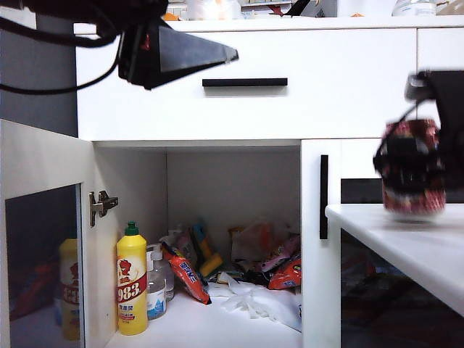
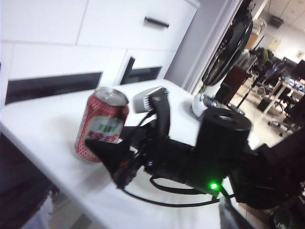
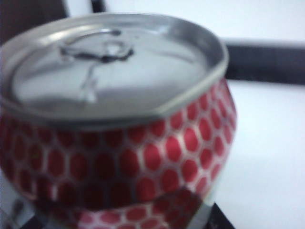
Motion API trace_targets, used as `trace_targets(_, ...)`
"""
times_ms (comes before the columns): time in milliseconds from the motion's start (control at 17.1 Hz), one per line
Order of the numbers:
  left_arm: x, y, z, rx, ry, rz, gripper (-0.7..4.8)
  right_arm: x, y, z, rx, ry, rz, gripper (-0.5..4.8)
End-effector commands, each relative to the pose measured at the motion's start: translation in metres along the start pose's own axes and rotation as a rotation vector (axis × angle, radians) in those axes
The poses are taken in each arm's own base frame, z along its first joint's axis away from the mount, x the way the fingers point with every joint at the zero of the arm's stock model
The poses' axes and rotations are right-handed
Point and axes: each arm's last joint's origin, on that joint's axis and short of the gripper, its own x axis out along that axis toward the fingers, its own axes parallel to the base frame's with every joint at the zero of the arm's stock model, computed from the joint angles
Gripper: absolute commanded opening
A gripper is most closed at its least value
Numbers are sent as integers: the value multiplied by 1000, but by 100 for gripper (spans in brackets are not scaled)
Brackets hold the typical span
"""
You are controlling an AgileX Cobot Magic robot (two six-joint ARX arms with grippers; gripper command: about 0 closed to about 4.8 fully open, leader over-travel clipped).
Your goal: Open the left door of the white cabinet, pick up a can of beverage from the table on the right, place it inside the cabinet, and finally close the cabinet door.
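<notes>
Left door point(image 1: 43, 239) swung wide; can of beverage point(image 1: 413, 170) upright above tabletop point(image 1: 406, 239) at three o'clock, right gripper point(image 2: 112, 164) fingers closed on it — now being lifted. Left gripper point(image 1: 177, 54), at eleven o'clock — fingers apart, idle.

wall: grey point(image 1: 36, 80) | office chairs point(image 2: 281, 102) | bright ceiling lights point(image 2: 279, 21)
</notes>
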Motion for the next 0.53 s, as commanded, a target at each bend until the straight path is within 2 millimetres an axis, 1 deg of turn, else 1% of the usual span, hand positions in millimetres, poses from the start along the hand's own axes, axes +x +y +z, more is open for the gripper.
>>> trace_targets(58,-5,-4,10,18,-59,2,479,-6,4,36,48,-187,116,125)
trace_targets(175,-13,-3,19,29,-94,13,479,-9,9,61,49,-201,227,132)
trace_targets(234,-16,-2,22,29,-97,27,479,-10,12,70,45,-198,256,155)
trace_targets(292,-24,1,25,24,-87,56,479,-13,19,90,41,-202,294,180)
trace_targets(350,-31,3,28,19,-74,83,479,-14,25,109,42,-232,337,180)
trace_targets(467,-46,2,32,7,-44,122,479,-15,36,137,43,-303,440,172)
trace_targets(525,-53,-2,34,4,-35,129,479,-15,40,147,43,-327,470,169)
